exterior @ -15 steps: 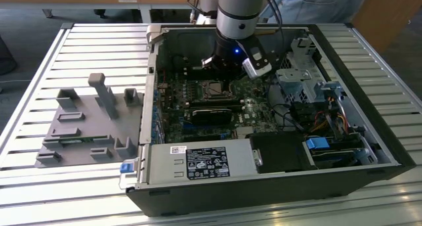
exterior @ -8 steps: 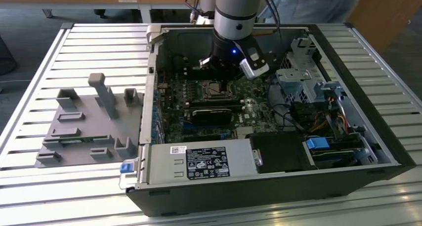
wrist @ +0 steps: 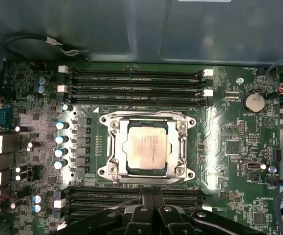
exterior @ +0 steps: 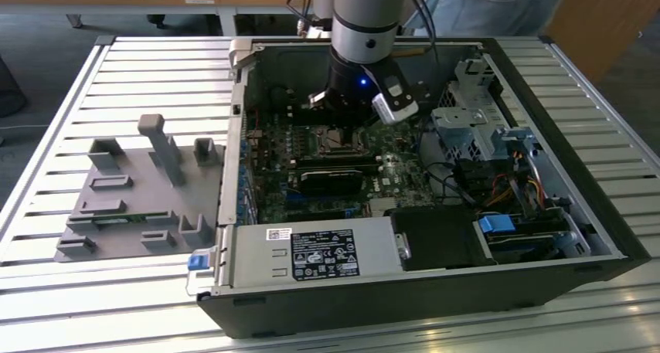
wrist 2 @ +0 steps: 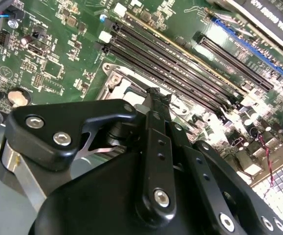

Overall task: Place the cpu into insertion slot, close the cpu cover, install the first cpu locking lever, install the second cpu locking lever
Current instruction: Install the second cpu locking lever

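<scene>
Pressed together and empty, the fingers of the gripper meet in one narrow black tip; in the second wrist view that tip sits just over the edge of the socket area, though whether it touches any metal there is hard to tell from this angle.

In the first wrist view the cpu lies flat and square in the insertion slot, its dull silver top facing up. The cpu cover lies flat around it as a silver frame, the chip showing through its window, so seating and closing look done. A thin wire-like lever runs along the frame's side nearest the fingers, which would explain why the closed tip is there: a slim point suits pushing a small lever better than spread fingers.

The arm comes almost straight down into the open computer case in the exterior view, wrist vertical above the motherboard, beside the memory slots.
</scene>
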